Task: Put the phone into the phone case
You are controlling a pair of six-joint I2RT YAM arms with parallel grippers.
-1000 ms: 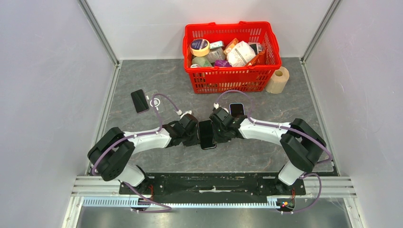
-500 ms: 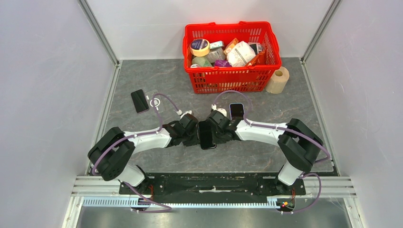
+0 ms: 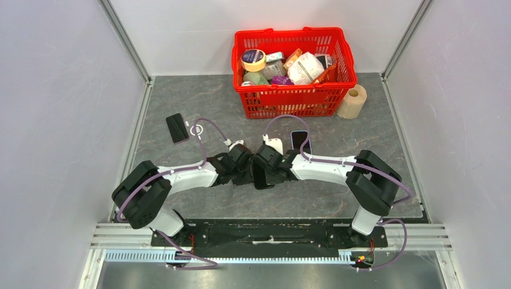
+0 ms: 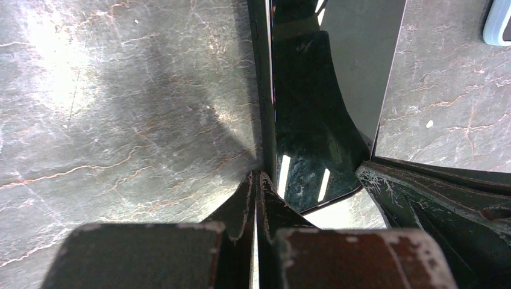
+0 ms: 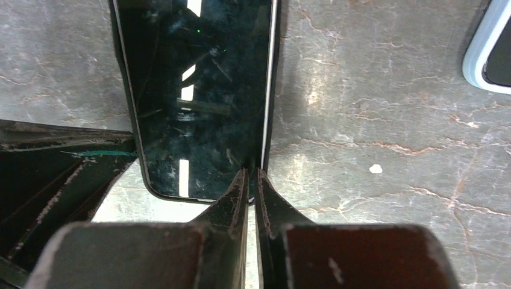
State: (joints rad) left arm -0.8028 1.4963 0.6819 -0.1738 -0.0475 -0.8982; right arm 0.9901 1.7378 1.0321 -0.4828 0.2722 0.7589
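Well, from the left wrist view the left claw (image 4: pixel 256 183) is closed right down. Its tips are at the left long edge of the phone (image 4: pixel 313 120), which lies screen-up on the bench (image 4: pixel 120 120) with its length running away from the camera. I cannot tell whether those tips pinch the rim or only press against it.

From the right wrist view, the right claw (image 5: pixel 253 177) is narrowed to a sliver, with its tips at the phone's right long edge near its near end. The glass looks slick. With only two thin points on opposite rims, I reckon the phone could pivot, pop loose or skate across the bench if one arm pushes harder.

From above, the phone sits mid-bench between the two claws, its long axis roughly near to far. I cannot make out which end is its top. The clear phone case (image 3: pixel 194 127) lies far left beside another black phone (image 3: pixel 177 127), well apart from the claws, but the phone is already at a black case between them. A white-edged phone (image 3: pixel 300 139) just beyond the right claw could get knocked.
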